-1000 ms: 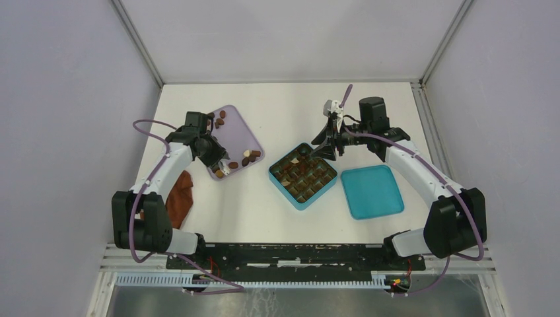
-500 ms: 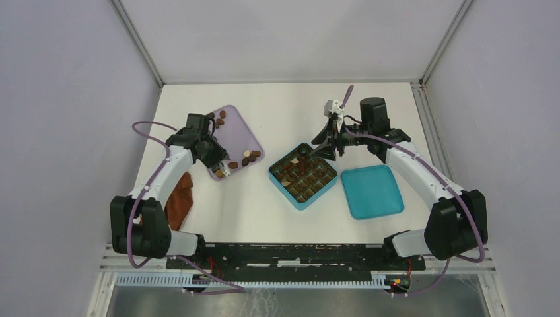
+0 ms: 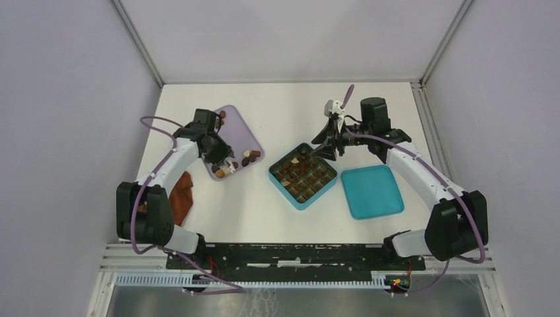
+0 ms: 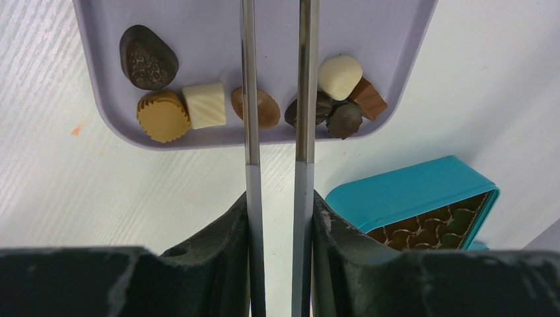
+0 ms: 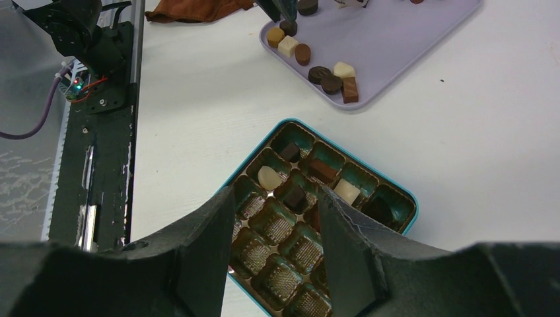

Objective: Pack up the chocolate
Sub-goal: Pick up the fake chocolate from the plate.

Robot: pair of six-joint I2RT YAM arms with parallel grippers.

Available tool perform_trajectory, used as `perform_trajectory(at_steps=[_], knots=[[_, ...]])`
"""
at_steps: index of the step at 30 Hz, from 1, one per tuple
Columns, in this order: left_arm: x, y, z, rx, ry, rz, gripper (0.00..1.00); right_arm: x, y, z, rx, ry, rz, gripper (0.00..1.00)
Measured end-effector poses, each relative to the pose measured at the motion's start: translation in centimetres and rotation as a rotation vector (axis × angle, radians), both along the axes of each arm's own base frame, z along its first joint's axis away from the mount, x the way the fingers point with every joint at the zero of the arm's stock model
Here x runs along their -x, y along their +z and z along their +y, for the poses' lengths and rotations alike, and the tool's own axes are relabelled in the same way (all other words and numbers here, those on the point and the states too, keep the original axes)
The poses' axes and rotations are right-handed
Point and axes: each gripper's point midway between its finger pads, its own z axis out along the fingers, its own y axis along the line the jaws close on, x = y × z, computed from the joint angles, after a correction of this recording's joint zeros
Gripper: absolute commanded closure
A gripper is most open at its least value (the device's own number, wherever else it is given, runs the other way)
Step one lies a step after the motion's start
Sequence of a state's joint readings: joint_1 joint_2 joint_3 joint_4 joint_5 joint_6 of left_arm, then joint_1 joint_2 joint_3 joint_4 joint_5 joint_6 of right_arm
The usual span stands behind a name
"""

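Loose chocolate sits in a row along one edge of the lilac tray point(image 4: 370, 26): dark dimpled piece point(image 4: 148, 57), caramel fluted cup point(image 4: 162, 116), cream block point(image 4: 204, 105), tan oval point(image 4: 265, 109), then a tight cluster of cream dome point(image 4: 340, 76), brown block point(image 4: 368, 99) and dark fluted piece point(image 4: 345, 120). More pieces lie at the tray's far end. A few are already in cells of the teal box point(image 5: 396, 191), e.g. a cream one point(image 5: 269, 177); most cells are empty, so I judge packing is at an early stage.

Step in hand, as I read it: pick one piece off the tray with the left arm. To do it well I'd centre the slot on a single piece. The tan oval is the candidate, but the cream block is just beside it and a dark piece is close on the other side. I'd come straight down, keep the blades clear of both neighbours and squeeze softly.

The left gripper point(image 4: 274, 26) is over the tray. Its thin blades are parallel, a narrow slot apart. The tan oval shows partly in the slot, partly hidden by one blade. The tips run off frame, so I can't tell if they pinch anything.

The right gripper point(image 5: 274, 218) hovers over the box, fingers apart, nothing between them. The tray chocolate is well apart from it. The teal lid point(image 3: 372, 191) is beside the box, and the brown cloth point(image 3: 179, 198) is by the left arm.
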State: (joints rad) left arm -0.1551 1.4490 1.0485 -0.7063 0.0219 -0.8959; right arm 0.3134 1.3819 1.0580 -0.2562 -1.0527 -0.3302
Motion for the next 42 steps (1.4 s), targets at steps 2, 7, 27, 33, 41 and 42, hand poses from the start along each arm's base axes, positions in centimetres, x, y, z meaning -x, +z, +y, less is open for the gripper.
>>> perform_trajectory(at_steps=[2, 7, 27, 33, 41, 42], knots=[[-0.4, 0.0, -0.1, -0.006, 0.002, 0.002, 0.62, 0.0, 0.0, 0.0, 0.000, 0.001, 0.000, 0.45], [-1.6, 0.0, 0.0, -0.024, 0.011, 0.005, 0.62, 0.0, 0.0, 0.0, -0.001, 0.001, 0.001, 0.45], [-2.4, -0.6, 1.0, -0.088, 0.055, 0.058, 0.61, 0.0, 0.0, 0.0, -0.001, 0.002, 0.001, 0.45], [-2.2, -0.6, 0.7, -0.082, 0.047, 0.057, 0.61, 0.0, 0.0, 0.0, -0.001, 0.002, 0.001, 0.45], [-1.4, 0.9, 0.1, -0.073, 0.028, 0.009, 0.58, 0.0, 0.0, 0.0, -0.001, 0.001, 0.001, 0.45], [-1.4, 0.9, 0.1, -0.073, 0.027, 0.009, 0.58, 0.0, 0.0, 0.0, -0.001, 0.002, 0.001, 0.45]])
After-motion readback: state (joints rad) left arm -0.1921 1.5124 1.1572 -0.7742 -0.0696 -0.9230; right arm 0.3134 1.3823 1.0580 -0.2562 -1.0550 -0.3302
